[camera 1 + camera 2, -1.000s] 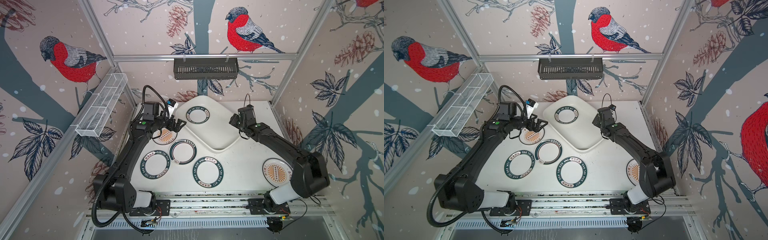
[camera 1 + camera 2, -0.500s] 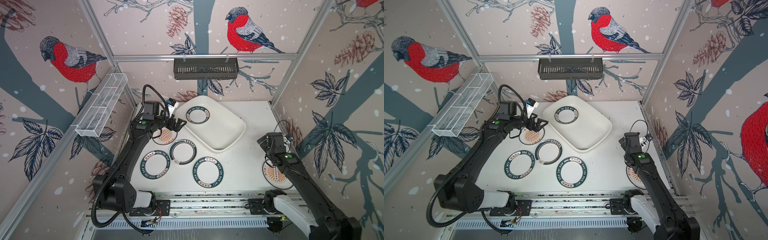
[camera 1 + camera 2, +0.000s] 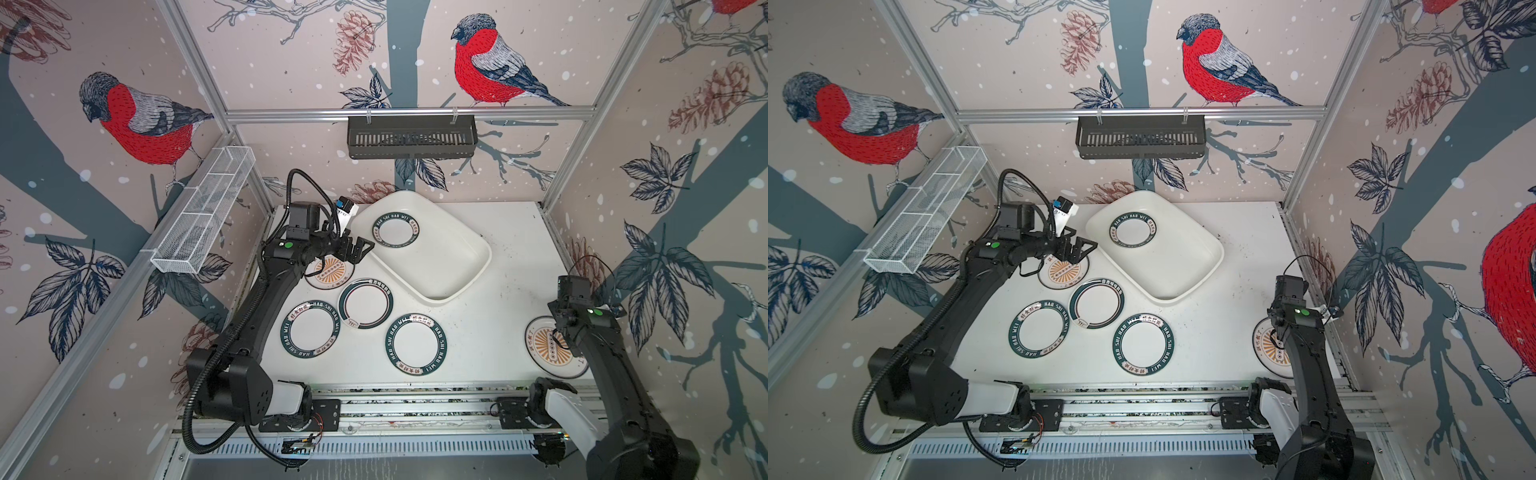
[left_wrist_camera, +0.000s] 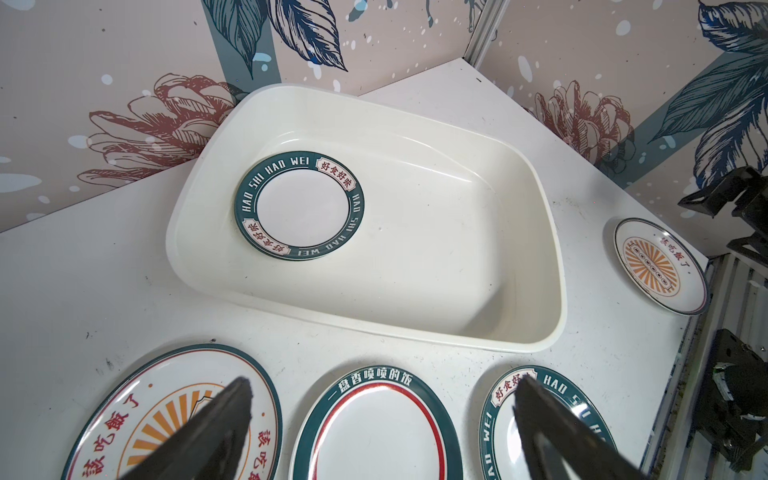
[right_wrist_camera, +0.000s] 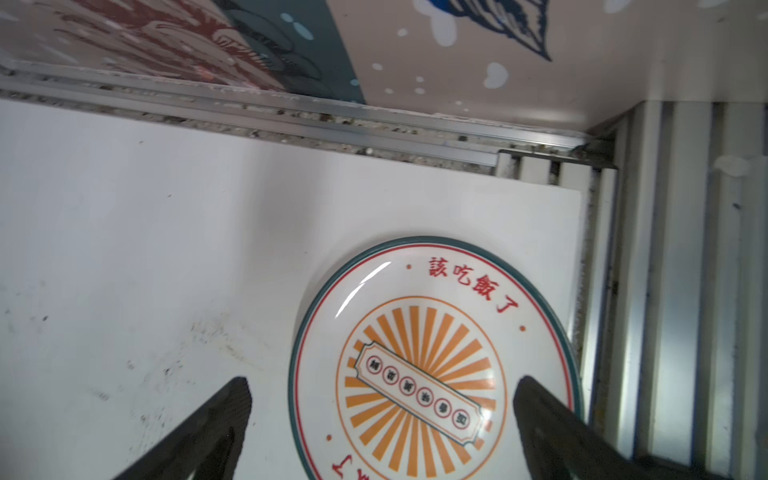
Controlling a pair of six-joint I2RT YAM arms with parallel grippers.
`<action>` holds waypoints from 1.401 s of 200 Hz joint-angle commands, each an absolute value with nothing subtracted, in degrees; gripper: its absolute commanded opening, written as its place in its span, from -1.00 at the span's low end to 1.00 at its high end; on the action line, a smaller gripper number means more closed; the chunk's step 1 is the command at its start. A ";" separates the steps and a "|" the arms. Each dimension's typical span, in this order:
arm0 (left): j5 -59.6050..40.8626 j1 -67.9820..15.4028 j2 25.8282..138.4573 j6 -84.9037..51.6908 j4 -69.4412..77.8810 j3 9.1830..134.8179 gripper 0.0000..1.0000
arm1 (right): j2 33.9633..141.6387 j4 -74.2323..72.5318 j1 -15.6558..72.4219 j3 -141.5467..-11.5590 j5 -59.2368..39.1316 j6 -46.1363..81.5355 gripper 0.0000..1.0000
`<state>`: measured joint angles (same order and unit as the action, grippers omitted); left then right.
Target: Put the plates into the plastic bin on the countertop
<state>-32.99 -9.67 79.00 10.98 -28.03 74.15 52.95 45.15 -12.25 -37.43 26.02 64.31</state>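
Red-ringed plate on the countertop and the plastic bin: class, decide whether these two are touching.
Apart. The left wrist view shows a strip of bare countertop between the red-ringed plate and the near rim of the plastic bin.

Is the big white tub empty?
No. One teal-rimmed plate lies flat inside the plastic bin; the rest of it is bare.

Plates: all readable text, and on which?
"HAO SHI HAO WEI", "好食好味": teal-rim plate in the plastic bin; same on left front plate, middle front plate.
"一盘香喷喷的饭": red-ringed plate.
"該吃飯了": right sunburst plate, left sunburst plate.
Banner characters: too small to read.
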 commanded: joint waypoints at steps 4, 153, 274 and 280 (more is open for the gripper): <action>-33.92 -9.89 79.32 11.51 -28.78 74.81 0.95 | 51.74 47.32 -15.84 -35.96 26.65 63.67 0.99; -33.61 -10.28 79.84 11.60 -28.74 74.86 0.95 | 54.99 38.37 -35.37 -28.32 15.56 56.25 0.99; -33.48 -10.37 79.89 11.51 -28.61 74.74 0.95 | 58.29 33.22 -38.67 -25.86 6.65 51.87 0.99; -33.33 -10.32 79.89 11.51 -28.61 74.68 0.95 | 58.06 32.75 -38.63 -25.76 6.06 51.61 0.99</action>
